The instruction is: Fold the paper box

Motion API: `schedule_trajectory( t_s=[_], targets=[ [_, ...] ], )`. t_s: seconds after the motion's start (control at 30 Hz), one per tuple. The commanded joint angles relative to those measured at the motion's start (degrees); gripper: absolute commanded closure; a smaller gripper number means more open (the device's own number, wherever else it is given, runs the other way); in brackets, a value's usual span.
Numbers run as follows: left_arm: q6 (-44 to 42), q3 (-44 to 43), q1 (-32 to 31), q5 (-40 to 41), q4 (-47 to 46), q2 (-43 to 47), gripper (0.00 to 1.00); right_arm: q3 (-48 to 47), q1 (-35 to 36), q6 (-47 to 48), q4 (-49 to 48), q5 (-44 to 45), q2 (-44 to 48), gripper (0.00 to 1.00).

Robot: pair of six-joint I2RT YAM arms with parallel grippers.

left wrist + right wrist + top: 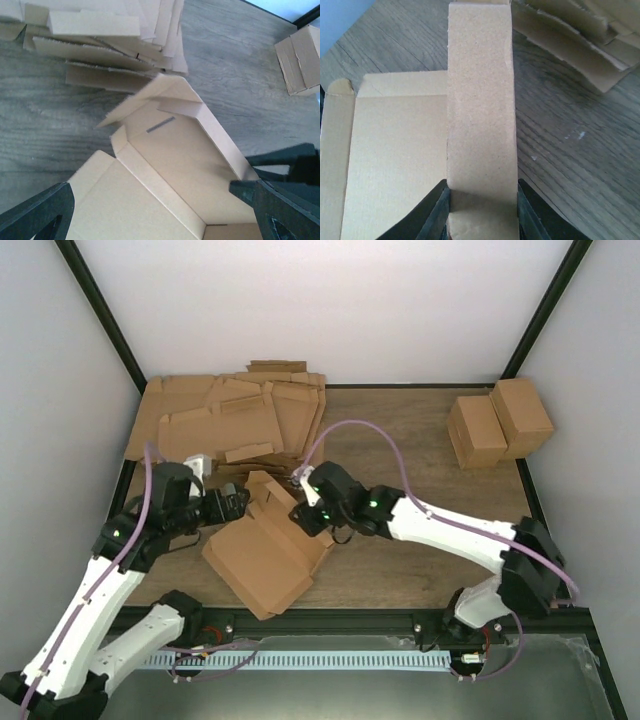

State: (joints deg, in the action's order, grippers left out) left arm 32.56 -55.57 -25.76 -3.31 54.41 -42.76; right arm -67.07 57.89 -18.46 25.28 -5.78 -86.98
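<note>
Right wrist view: the right gripper (482, 184) has a finger pressed against each side of a raised flap of the paper box (262, 558), clamping it. The overhead view hides this contact. Left wrist view: the left gripper (150, 189) hangs spread wide over the box's open inside, holding nothing. The paper box lies skewed, left of centre on the table (410, 440), its far corner near the stack of flat sheets (235, 420). Open tabletop separates it from the two cartons (498, 425), far right.
</note>
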Motion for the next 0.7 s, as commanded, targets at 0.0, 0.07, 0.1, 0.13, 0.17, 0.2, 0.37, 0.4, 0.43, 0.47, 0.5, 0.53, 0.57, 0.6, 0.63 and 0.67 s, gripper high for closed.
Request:
schedule_trajectory(
  t_s=[0.0, 0.07, 0.1, 0.13, 0.17, 0.2, 0.37, 0.4, 0.43, 0.47, 0.5, 0.53, 0.57, 0.6, 0.63, 0.67],
  targets=[
    [-6.91, -3.90, 0.41, -1.17, 2.63, -4.74, 0.00, 7.73, 0.30, 0.28, -9.66, 5.90, 9.01, 0.70],
    [-8.50, -3.79, 0.44, -2.19, 2.37, -6.37, 0.00, 11.94, 0.27, -0.05, -12.57, 7.26, 12.81, 0.70],
    [-10.10, -3.64, 0.47, -3.75, 2.11, -7.36, 0.00, 14.62, 0.25, -0.27, -13.97, 7.92, 14.59, 0.70],
    [-12.38, -3.54, 0.46, -6.03, 1.70, -8.40, 0.00, 16.58, 0.29, -0.42, -15.13, 8.47, 16.31, 0.70],
    [-14.87, -3.24, 0.47, -8.86, 1.14, -9.19, 0.00, 18.29, 0.29, -0.60, -16.25, 8.96, 17.86, 0.70],
    [-17.14, -2.92, 0.50, -11.43, 0.84, -10.25, 0.00, 19.90, 0.30, -0.72, -17.16, 9.42, 19.48, 0.70],
    [-21.92, -1.48, 0.48, -12.97, 1.70, -13.73, 0.03, 24.65, 0.27, -0.65, -19.26, 11.30, 24.63, 0.70],
    [-21.67, -0.89, 0.45, -13.30, 1.14, -14.13, 0.05, 25.16, 0.25, -0.57, -19.27, 11.60, 25.16, 0.70],
    [-21.21, -0.18, 0.46, -13.63, 0.56, -14.63, 0.06, 25.51, 0.27, -0.30, -19.40, 11.74, 25.58, 0.70],
    [-20.88, 0.44, 0.45, -14.07, -0.08, -15.27, 0.08, 25.79, 0.29, -0.16, -19.37, 11.99, 25.90, 0.70],
    [-20.60, 1.14, 0.45, -14.30, -0.74, -15.90, 0.09, 25.95, 0.30, -0.14, -19.29, 12.33, 26.06, 0.70],
    [-20.20, 1.55, 0.45, -14.32, -1.32, -16.61, 0.11, 25.93, 0.30, -0.10, -19.04, 12.66, 26.21, 0.70],
    [-20.05, 1.91, 0.45, -14.54, -2.13, -17.31, 0.12, 25.93, 0.30, -0.09, -18.88, 12.90, 26.36, 0.70],
    [-19.87, 2.46, 0.49, -14.89, -3.11, -17.94, 0.14, 25.98, 0.25, -0.09, -18.93, 13.16, 26.67, 0.70],
    [-19.70, 3.33, 0.59, -15.02, -4.18, -18.53, 0.15, 26.27, 0.29, -0.09, -19.07, 13.41, 27.29, 0.71],
    [-19.65, 4.16, 0.74, -14.93, -5.22, -19.32, 0.17, 26.64, 0.29, -0.02, -19.34, 13.61, 27.84, 0.71]
  ],
)
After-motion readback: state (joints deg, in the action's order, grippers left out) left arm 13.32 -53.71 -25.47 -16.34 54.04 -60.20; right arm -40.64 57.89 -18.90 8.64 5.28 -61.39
